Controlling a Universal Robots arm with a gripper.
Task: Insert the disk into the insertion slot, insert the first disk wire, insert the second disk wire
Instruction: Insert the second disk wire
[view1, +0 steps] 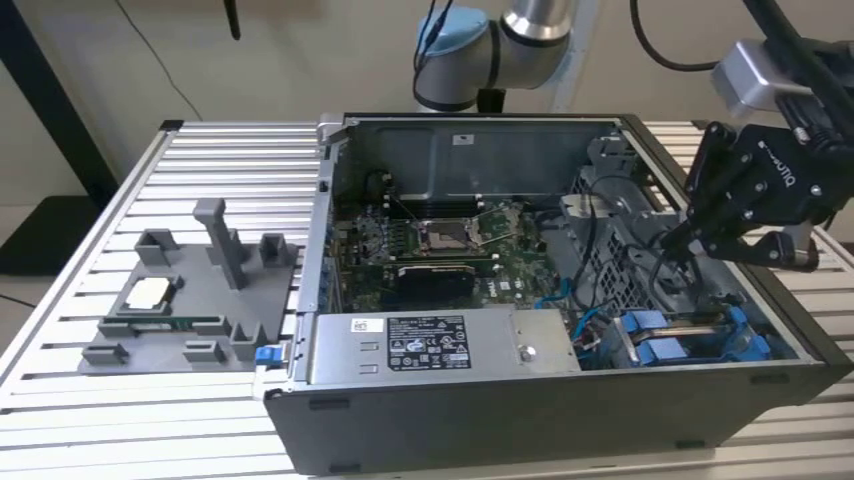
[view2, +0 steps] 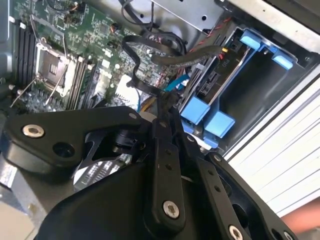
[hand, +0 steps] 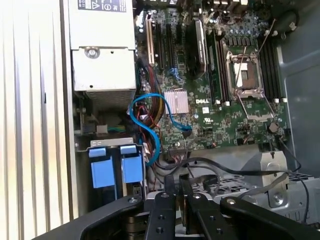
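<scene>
My black gripper (view1: 677, 245) hangs inside the open computer case, above the drive bay at the exterior view's right. In the second wrist view its fingers (view2: 167, 130) meet on the end of a black flat disk wire (view2: 136, 65) that loops up over the motherboard. That wire (hand: 210, 167) also runs past the gripper (hand: 176, 181) in the first wrist view. The insertion slot (view2: 250, 85) is a grey bay with blue plastic rails (view1: 694, 340) and blue tabs (hand: 102, 172). I cannot tell whether the disk lies in it.
The grey power-supply box (view1: 441, 345) lies along the case's near wall, beside the bay. The motherboard (view1: 441, 245) fills the middle, with a blue cable (hand: 145, 120) curling over it. A grey fixture (view1: 187, 300) with small parts stands on the slatted table (view1: 80, 400) at the exterior view's left.
</scene>
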